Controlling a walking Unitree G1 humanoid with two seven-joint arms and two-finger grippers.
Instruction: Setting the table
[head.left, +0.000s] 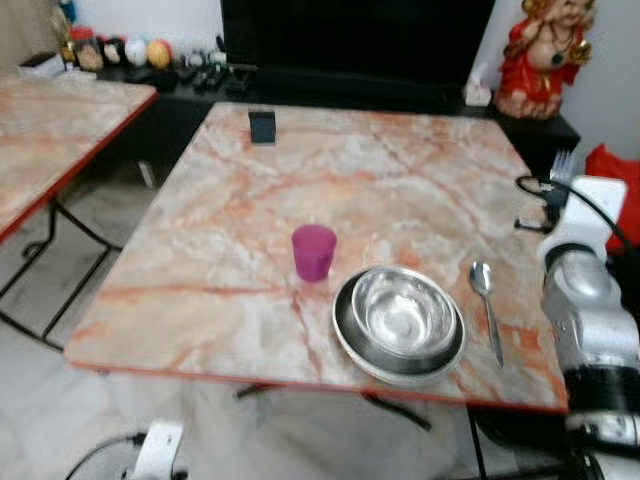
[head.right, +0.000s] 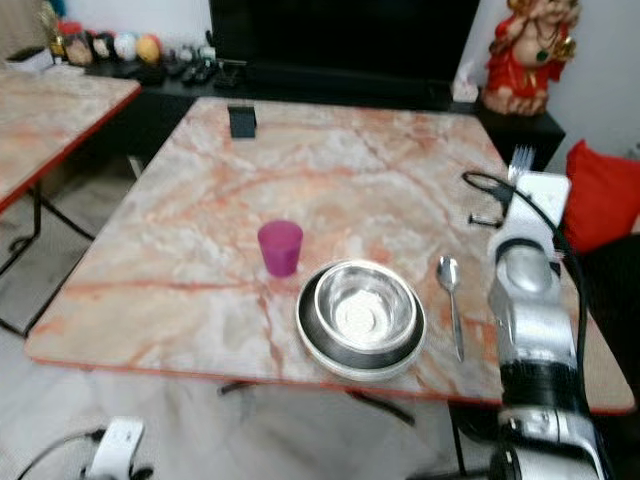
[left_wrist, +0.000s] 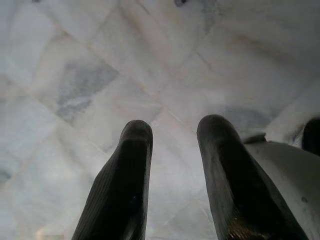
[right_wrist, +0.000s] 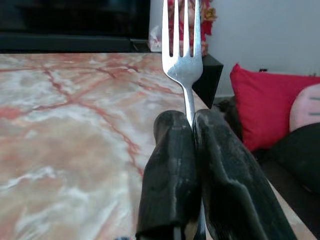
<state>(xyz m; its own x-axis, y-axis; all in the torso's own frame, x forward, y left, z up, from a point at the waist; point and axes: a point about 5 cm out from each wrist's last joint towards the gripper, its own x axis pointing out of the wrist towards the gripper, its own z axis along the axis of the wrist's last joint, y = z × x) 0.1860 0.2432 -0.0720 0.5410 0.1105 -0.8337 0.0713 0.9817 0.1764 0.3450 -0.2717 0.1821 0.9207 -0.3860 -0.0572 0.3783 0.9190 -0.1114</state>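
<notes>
A pink cup (head.left: 314, 250) stands on the marble table (head.left: 250, 200) near its front edge. To its right, a steel bowl (head.left: 403, 312) sits inside a steel plate (head.left: 350, 340), and a spoon (head.left: 487, 305) lies to the right of the plate. My right arm is raised beside the table's right edge. My right gripper (right_wrist: 192, 120) is shut on the handle of a fork (right_wrist: 184, 50), tines pointing up (head.left: 562, 163). My left gripper (left_wrist: 172, 132) hangs low over pale floor tiles, its fingers open and holding nothing.
A small black box (head.left: 262, 126) sits at the table's far left. A second marble table (head.left: 60, 130) stands to the left. Behind are a black TV (head.left: 350, 40) and a red statue (head.left: 545, 55). A red cushion (head.left: 615, 175) lies right. A white part of my left arm is above the floor.
</notes>
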